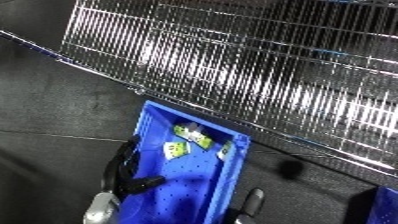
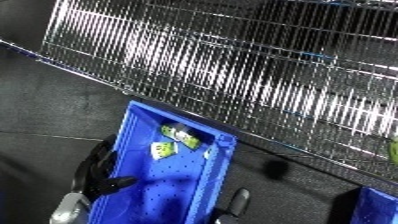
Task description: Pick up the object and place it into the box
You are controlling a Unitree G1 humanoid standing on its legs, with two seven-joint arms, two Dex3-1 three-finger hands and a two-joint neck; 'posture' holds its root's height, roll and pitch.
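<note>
In the left eye view, the blue bin point(image 1: 191, 170) stands tilted in the picture, on a dark floor point(image 1: 53, 115). The left hand point(image 1: 124, 172) hovers above the bin's left wall: the fingers point(image 1: 120, 160) are above the outside of the rim, and the thumb point(image 1: 147, 182) reaches out above the dotted bottom. Its silver forearm point(image 1: 99, 209) enters from the lower edge. At the bin's right side, near the lower edge, the right hand point(image 1: 251, 200) shows only as a grey, upright part just beside the right wall; I cannot tell how its fingers are. Inside the bin, at its far end, lie small packets point(image 1: 188, 137) with green and white labels, one near the far wall and one closer to the left wall. Behind the bin there is a shiny wire rack point(image 1: 258, 65).

In the right eye view, the same left hand point(image 2: 98, 170) hovers above the left wall in the same way, and the packets point(image 2: 173, 140) lie in the far end of the bin point(image 2: 169, 185). This view shows also a second blue thing point(image 2: 378, 205) at the lower right corner and a small green thing point(image 2: 392, 148) at the right edge behind the rack point(image 2: 266, 75); what they are I cannot tell.
</note>
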